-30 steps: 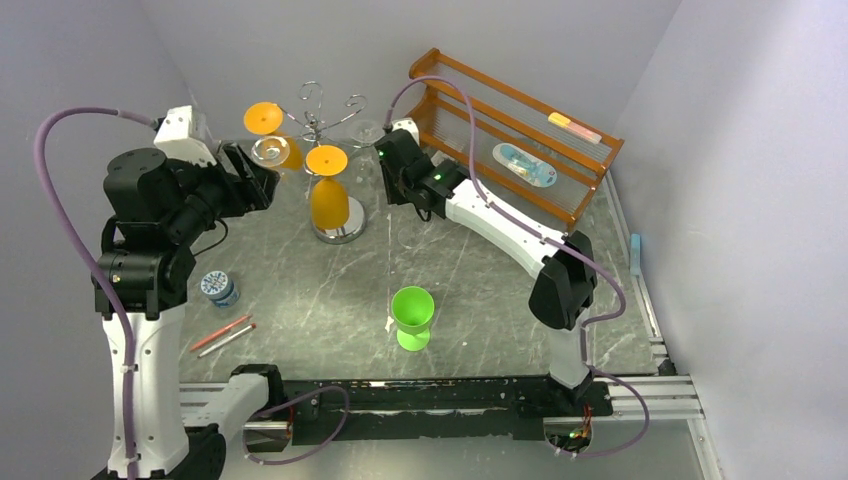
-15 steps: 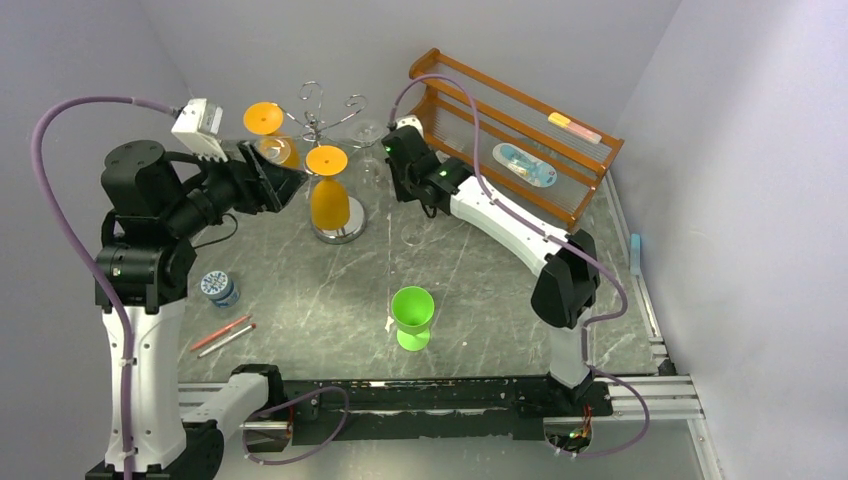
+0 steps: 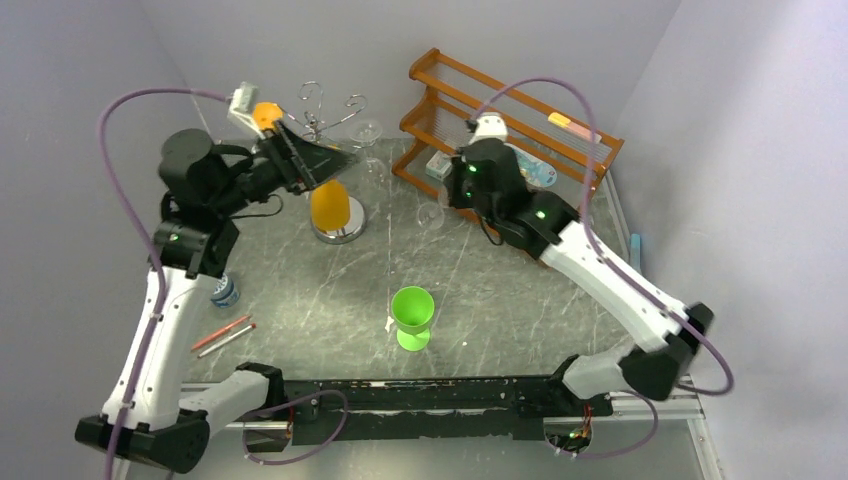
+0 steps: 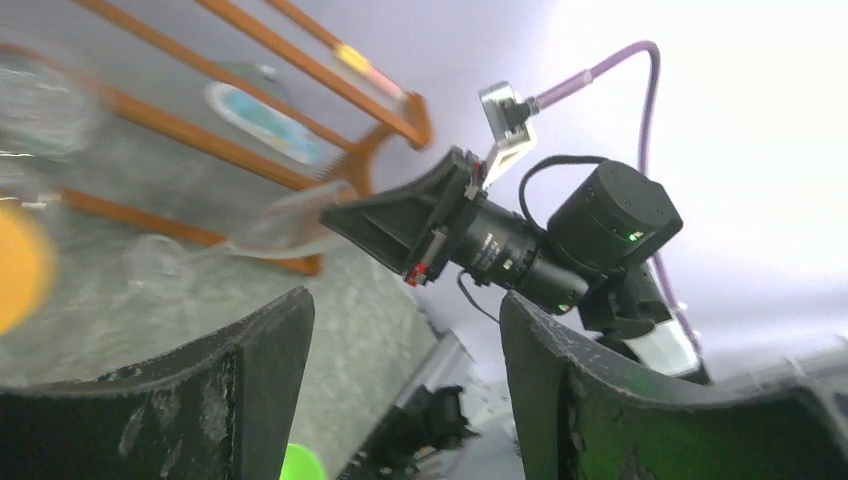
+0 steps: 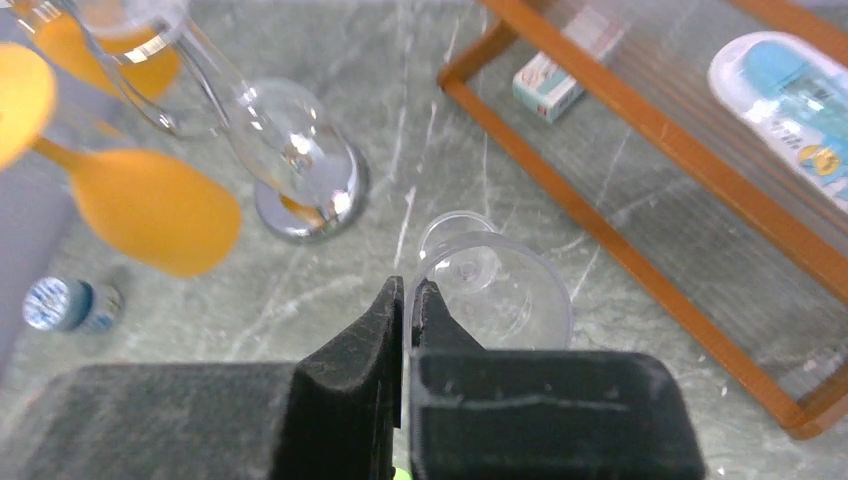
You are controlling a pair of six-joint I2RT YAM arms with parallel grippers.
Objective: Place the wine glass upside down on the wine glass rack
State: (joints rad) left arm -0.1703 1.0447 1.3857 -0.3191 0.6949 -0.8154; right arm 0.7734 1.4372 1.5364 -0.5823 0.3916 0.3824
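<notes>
Right pincer (image 5: 408,292) clamped on the wine glass (image 5: 505,300) toward the bench's (image 3: 300,290) far edge; left pincer (image 4: 405,320) apart by the wine glass rack (image 3: 345,235).

**Even light, one smeared view**

The top view was evenly lit and sharp, with soft shadows on the desk (image 3: 500,280) and glints on the rack (image 3: 345,236) base. The left wrist view was smeared at its left and blown out white at upper right. The right wrist view was bright, its tool (image 5: 408,292) dark.
</notes>
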